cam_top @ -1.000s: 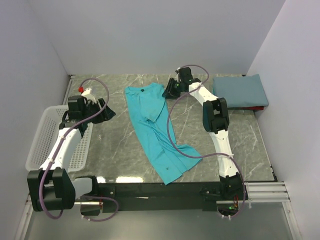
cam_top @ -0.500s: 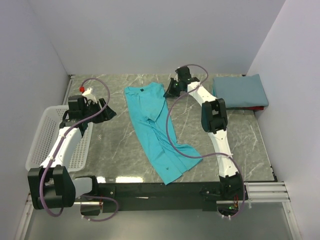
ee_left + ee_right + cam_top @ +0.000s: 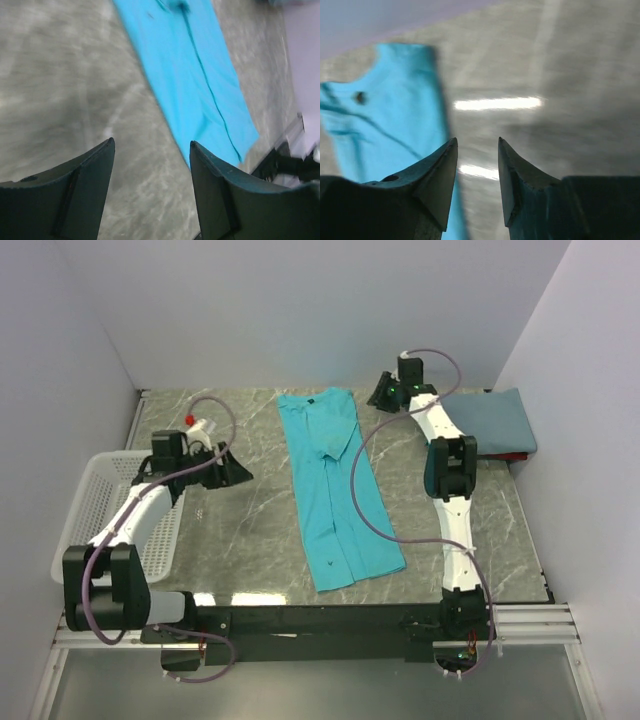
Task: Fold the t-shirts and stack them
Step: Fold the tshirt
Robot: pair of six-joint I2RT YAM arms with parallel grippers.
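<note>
You've pulled the teal shirt straight, collar far, along the middle of the desk, slate shirt folded far right; right tool has let go, half open and empty right of the collar, left tool wide and empty, so folding's next.

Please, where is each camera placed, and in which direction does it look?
Top external: fixed above and behind the bases, looking down at the table, both arms, the teal t-shirt, the folded slate-blue t-shirt and the basket.
Left wrist: on the left arm, looking past the open left gripper along the teal t-shirt.
Right wrist: on the right arm, looking past the open right gripper at the t-shirt's collar end.
Shared: all three show the teal t-shirt on the table.
</note>
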